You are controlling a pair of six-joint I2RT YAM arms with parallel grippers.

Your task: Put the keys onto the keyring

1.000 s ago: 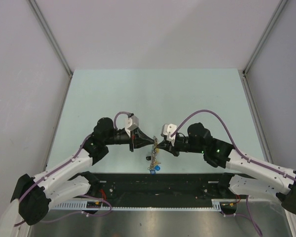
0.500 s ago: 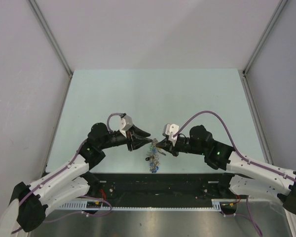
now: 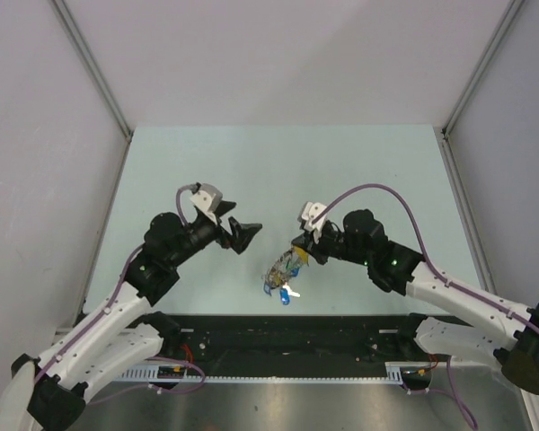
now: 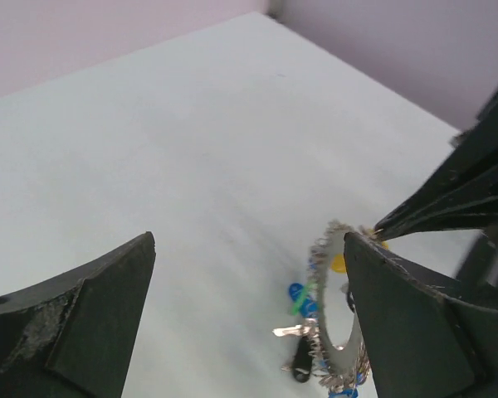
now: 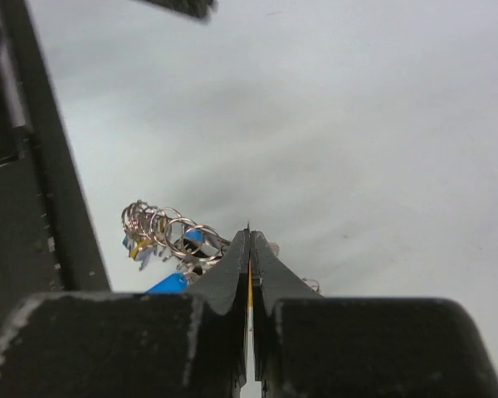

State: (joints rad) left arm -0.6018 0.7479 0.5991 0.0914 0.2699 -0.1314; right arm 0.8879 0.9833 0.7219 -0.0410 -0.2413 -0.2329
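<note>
The keyring [image 3: 281, 268], a grey ring with a bumpy edge, hangs tilted just above the pale table, fringed with keys [image 3: 284, 289]. My right gripper [image 3: 296, 254] is shut at the ring's upper edge. A thin yellow sliver, a key head seen edge-on, shows between its fingertips [image 5: 249, 236]. Small wire loops of the keyring [image 5: 162, 228] and a blue key [image 5: 170, 283] lie left of them. My left gripper [image 3: 244, 232] stands open and empty, up and left of the ring. In the left wrist view the keyring [image 4: 325, 332] stands beside the right finger [image 4: 415, 332], with blue [image 4: 299, 294] and black [image 4: 301, 365] keys.
A black rail [image 3: 287, 328] runs along the table's near edge, just below the hanging keys. It also shows at the left as the rail [image 5: 33, 207] in the right wrist view. Grey walls with metal posts [image 3: 94, 67] close off the sides and back.
My left gripper opened, let go of the ring and drew back up and to the left. The ring now hangs from the right gripper, which shifted slightly up.
</note>
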